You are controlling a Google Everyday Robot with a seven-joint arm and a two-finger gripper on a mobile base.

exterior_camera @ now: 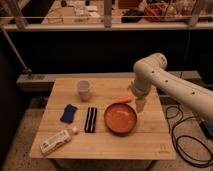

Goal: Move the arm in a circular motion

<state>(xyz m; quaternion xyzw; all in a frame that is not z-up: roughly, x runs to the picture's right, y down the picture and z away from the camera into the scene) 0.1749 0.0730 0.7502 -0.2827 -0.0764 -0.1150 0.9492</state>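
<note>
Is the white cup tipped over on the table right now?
No, the cup stands upright at the back left of the table, while the gripper hangs near the right rim of the orange bowl.

The arm [176, 88] comes in from the right edge as a thick white tube and climbs up and to the left. Small dark dots run along this segment. It ends in a rounded, bulbous joint, the highest part of the arm, right of the view's middle. From that joint a shorter segment turns steeply down and narrows. The claw [140, 106] is the pale tapered tip at its lower end, hanging just below the joint and pointing downward.
</note>
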